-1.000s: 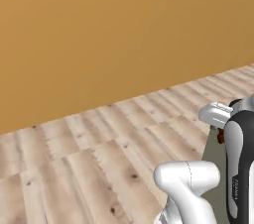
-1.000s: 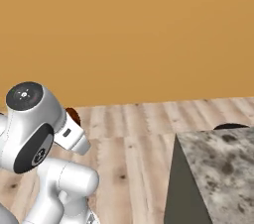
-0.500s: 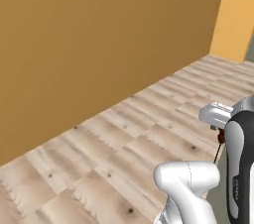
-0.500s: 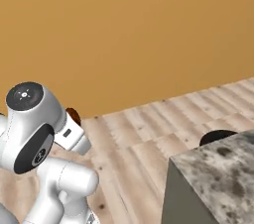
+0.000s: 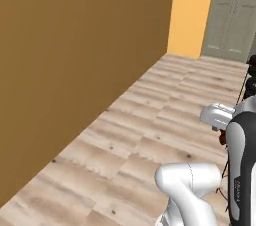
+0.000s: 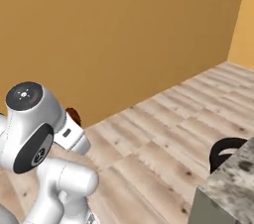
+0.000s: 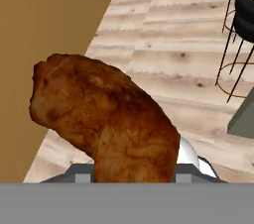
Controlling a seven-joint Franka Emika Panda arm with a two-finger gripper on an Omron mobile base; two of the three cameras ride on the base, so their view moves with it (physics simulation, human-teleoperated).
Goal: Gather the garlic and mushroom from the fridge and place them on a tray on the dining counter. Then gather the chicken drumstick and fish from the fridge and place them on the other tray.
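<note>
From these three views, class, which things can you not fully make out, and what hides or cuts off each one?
- Finger tips: in the hand view, the drumstick rises in front of them.
- Drumstick's lower end: hand view, hidden by the grey gripper body.
- Dining counter: right base view, just a corner; the frame cuts the rest.
- Stool: right base view, partly behind the counter.
- Cabinets: left base view, cut by the top and right edges.

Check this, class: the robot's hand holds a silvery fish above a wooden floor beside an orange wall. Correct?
Not quite. The hand view shows the hand holding a browned chicken drumstick, not a fish. The wooden floor and orange wall are right.
</note>
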